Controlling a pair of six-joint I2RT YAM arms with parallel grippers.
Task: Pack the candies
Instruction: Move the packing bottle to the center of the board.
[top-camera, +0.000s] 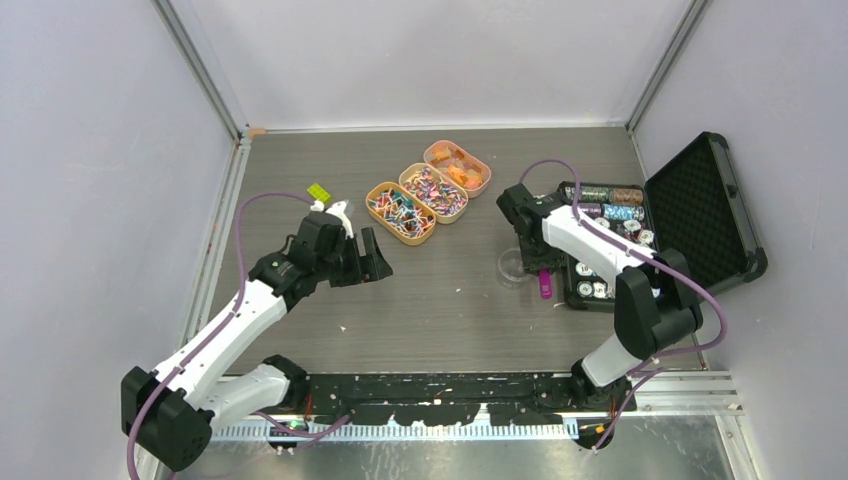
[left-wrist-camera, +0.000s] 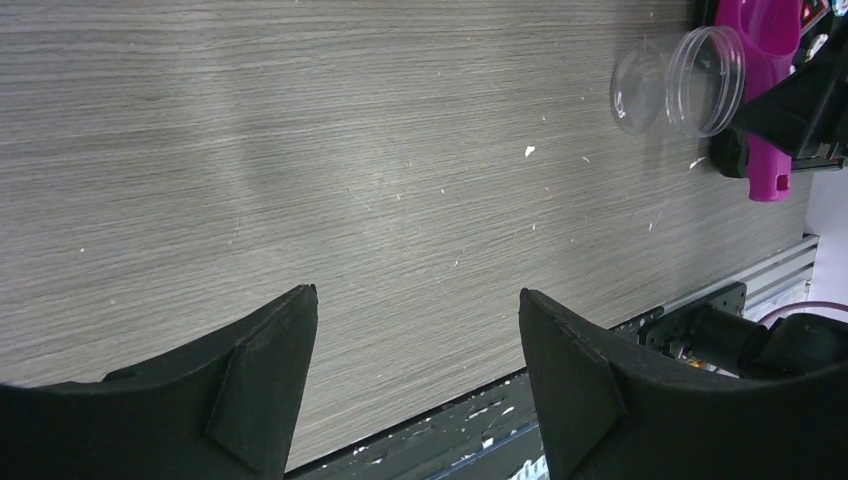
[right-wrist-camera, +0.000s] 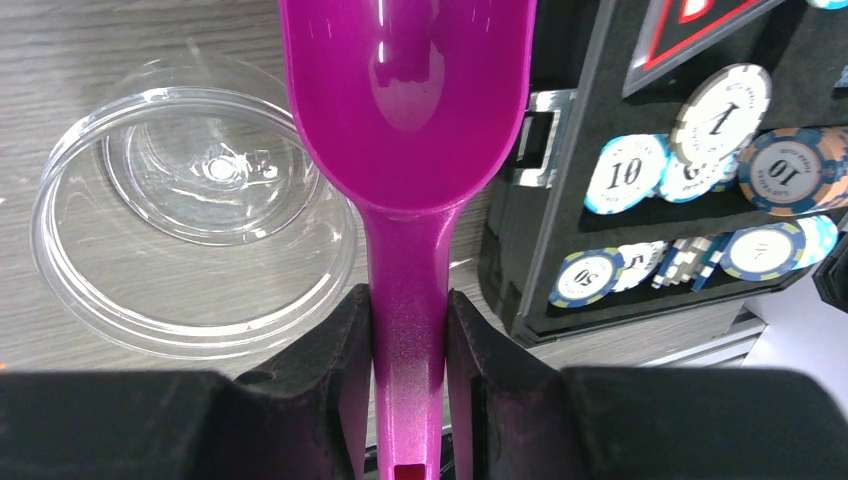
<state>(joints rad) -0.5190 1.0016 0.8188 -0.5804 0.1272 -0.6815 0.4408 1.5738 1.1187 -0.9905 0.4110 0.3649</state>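
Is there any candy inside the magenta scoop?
No, the magenta scoop shows a bare, shiny bowl with nothing in it.

Even, bright diffuse light is seen; glare is noted on magenta scoop (right-wrist-camera: 405, 90); soft shadow is cast on table (left-wrist-camera: 250, 170).

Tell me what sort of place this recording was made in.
Probably a robotics lab cell: plain white walls on aluminium framing enclose a wood-grain table, with left arm and right arm bolted at its near edge.
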